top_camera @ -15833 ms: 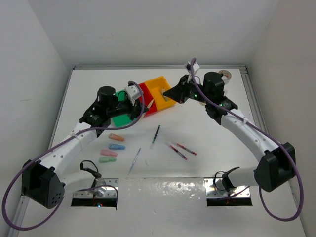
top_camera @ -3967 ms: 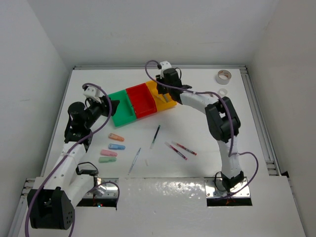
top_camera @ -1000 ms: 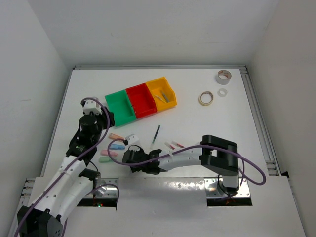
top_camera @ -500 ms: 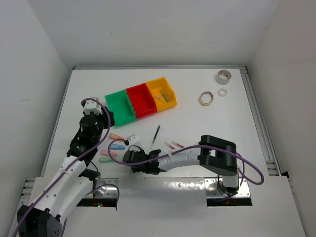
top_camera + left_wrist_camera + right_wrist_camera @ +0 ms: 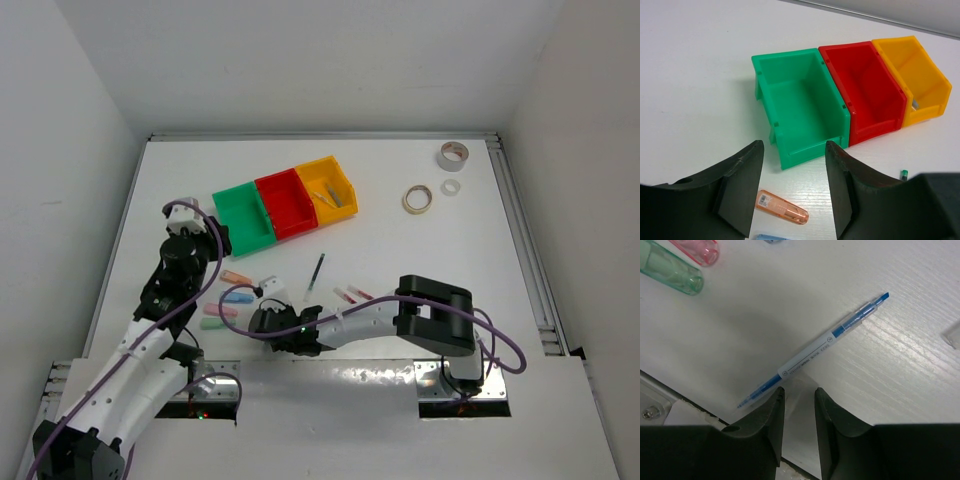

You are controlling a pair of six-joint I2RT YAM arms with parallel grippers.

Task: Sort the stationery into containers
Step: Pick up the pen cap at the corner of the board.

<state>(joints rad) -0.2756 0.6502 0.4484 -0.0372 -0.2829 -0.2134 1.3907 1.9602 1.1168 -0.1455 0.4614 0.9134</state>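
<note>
Three joined bins stand at the back: green, red and yellow-orange, which holds a pen. In the left wrist view my left gripper is open above the table. The orange pastel piece lies below and between its fingers, and the green bin is just ahead. My right gripper is low at the table's near edge, jaws narrowly open and empty. Its tips are just short of the blue pen. Green and pink pieces lie beyond.
A black pen and red pens lie mid-table. Orange, blue and green pieces lie in a column on the left. Tan, grey and white tape rolls sit at the back right. The metal front strip is beside the right gripper.
The right arm, over the yellow-orange bin four seconds ago, is now folded low at the front; in the last second its gripper edged slightly left. The left wrist barely shifted.
</note>
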